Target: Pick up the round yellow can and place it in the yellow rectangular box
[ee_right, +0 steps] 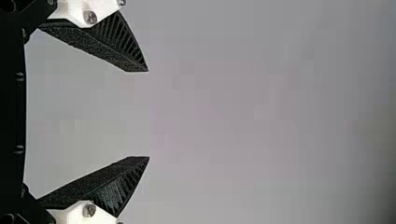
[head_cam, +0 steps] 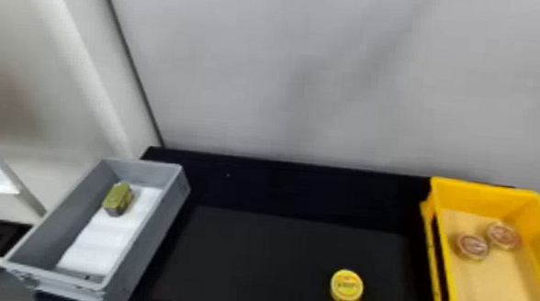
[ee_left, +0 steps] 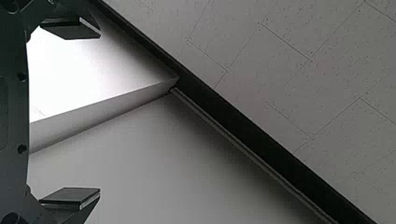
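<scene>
Workpiece: round yellow can (head_cam: 346,287), face up on the black counter (head_cam: 284,250), between the grey box (head_cam: 152,230) and the yellow rectangular box (head_cam: 477,198), nearer the latter. Expected handling: light, stiff, not fragile; the curved side may prove slippery. Take hold across the full diameter, with one finger on each side, below the top rim. The head view supplies the positions of can and boxes. The right wrist view supplies the state of the right pincer (ee_right: 148,114): fingers well apart, nothing held, a plain grey surface (ee_right: 261,112) beyond. The left wrist view supplies the left pincer (ee_left: 100,112): fingers wide apart, empty, panelled surface (ee_left: 289,74) beyond.
</scene>
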`<state>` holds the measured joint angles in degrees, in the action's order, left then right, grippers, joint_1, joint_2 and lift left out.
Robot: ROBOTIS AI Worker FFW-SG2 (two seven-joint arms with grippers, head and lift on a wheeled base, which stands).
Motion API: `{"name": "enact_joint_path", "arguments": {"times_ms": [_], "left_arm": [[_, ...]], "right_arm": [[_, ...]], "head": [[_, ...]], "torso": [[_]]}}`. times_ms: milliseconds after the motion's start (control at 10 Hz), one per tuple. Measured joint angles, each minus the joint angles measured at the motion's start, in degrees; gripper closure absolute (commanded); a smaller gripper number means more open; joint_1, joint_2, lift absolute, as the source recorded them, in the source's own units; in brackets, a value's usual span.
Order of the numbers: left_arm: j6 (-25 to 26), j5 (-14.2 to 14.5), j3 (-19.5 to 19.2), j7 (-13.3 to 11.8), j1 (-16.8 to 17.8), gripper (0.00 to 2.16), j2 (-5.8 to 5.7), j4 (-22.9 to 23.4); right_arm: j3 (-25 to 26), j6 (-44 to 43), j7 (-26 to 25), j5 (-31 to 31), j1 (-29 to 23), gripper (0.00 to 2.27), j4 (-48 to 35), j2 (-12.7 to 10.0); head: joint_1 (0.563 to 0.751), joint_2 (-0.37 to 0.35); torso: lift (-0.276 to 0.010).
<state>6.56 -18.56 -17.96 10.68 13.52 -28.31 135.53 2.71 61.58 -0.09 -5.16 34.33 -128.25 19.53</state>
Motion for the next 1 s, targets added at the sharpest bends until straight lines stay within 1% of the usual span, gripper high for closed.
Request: {"name": "enact_joint_path", "arguments": {"times_ms": [100,200,300,500,800,1000], "left_arm": [[0.0,0.0,0.1,0.0,0.1,0.09,0.01,0.0],[0.0,0.0,0.2,0.0,0.1,0.09,0.06,0.0],[0.0,0.0,0.3,0.0,0.0,0.09,0.17,-0.1],[-0.3,0.0,0.6,0.0,0.0,0.09,0.59,-0.4],[-2.0,0.0,1.2,0.2,0.2,0.09,1.0,-1.2],[-4.0,0.0,2.1,0.3,0.9,0.09,1.9,-2.5]], "right_arm": [[0.5,6.7,6.7,-0.4,1.4,0.11,3.0,-0.3],[0.4,10.2,13.1,-1.0,1.6,0.11,7.5,-0.1],[-0.3,10.5,16.7,-1.5,0.5,0.11,11.5,0.0],[-3.1,7.6,20.9,-2.3,-2.8,0.11,19.9,-0.9],[-9.9,3.7,26.8,-1.8,-5.4,0.11,31.7,-1.9],[-14.3,1.2,34.2,3.2,-7.0,0.11,36.5,-2.8]], "head": [[0.704,0.192],[0.704,0.192],[0.704,0.192],[0.704,0.192],[0.704,0.192],[0.704,0.192]], "torso": [[0.0],[0.0],[0.0],[0.0],[0.0],[0.0]]}}
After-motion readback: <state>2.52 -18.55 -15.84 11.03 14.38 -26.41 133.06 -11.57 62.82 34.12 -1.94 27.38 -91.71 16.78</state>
